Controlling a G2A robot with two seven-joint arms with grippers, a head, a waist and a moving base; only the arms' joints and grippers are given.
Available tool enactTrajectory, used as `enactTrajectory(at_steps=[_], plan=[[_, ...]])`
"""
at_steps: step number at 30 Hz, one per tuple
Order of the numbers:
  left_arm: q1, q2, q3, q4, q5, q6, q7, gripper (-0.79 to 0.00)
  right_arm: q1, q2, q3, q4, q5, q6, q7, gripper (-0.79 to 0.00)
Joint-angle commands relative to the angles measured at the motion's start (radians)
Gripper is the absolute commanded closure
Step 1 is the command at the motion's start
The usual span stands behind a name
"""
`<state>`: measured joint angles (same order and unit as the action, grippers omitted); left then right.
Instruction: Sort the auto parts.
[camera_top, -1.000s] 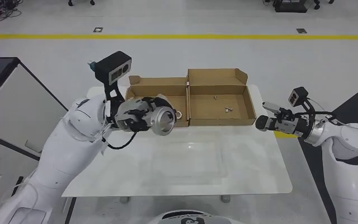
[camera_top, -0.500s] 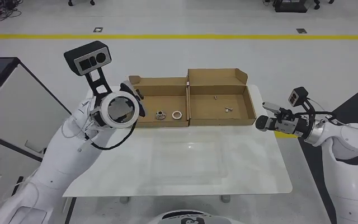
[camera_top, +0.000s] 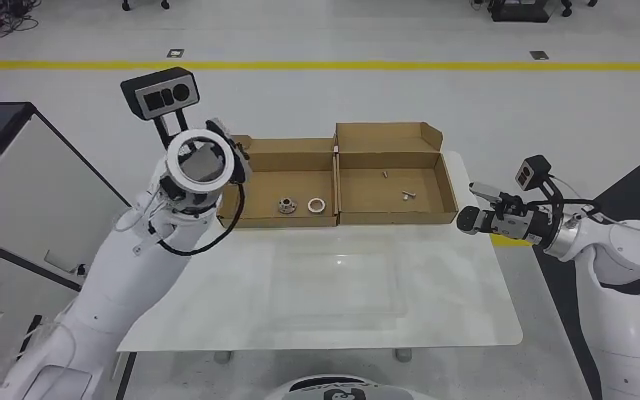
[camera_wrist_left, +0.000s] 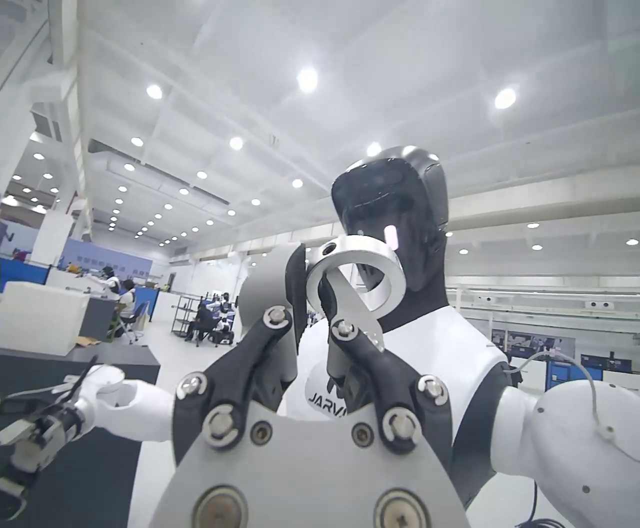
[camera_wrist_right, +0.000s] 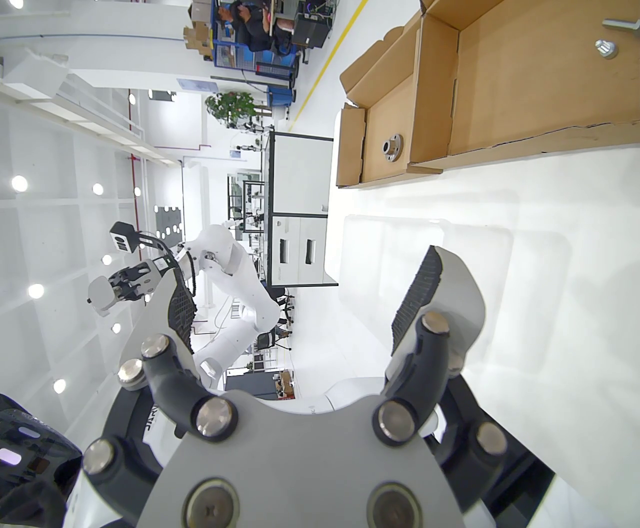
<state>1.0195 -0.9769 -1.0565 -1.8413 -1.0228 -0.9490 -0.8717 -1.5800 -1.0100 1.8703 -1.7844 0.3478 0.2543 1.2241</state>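
left gripper (camera_wrist_left: 311, 287) clamped on 1 collar (camera_wrist_left: 350, 246); right gripper (camera_wrist_right: 305, 280) apart. left box (camera_top: 285, 156): 2 parts (camera_top: 287, 206), right box (camera_top: 390, 140): 3 bolts (camera_top: 408, 194).

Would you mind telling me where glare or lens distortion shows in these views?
Left wrist view: ceiling lamps bloom behind the metal ring, and the wide lens bends straight lines. Right wrist view: the table glares nearly white, and the edges of the cardboard box curve. Top view: even light, soft shadows only.
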Motion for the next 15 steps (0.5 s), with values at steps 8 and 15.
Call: enactTrajectory(at_steps=[8, 15], plan=[[0.012, -0.002, -0.033, 0.036, 0.16, 0.032, -0.032, 0.0, 0.0, 0.0, 0.0, 0.0, 0.0, 0.0, 0.0, -0.785], [0.016, -0.012, -0.028, 0.009, 0.085, 0.026, -0.026, 0.0, 0.0, 0.0, 0.0, 0.0, 0.0, 0.0, 0.0, -0.785]])
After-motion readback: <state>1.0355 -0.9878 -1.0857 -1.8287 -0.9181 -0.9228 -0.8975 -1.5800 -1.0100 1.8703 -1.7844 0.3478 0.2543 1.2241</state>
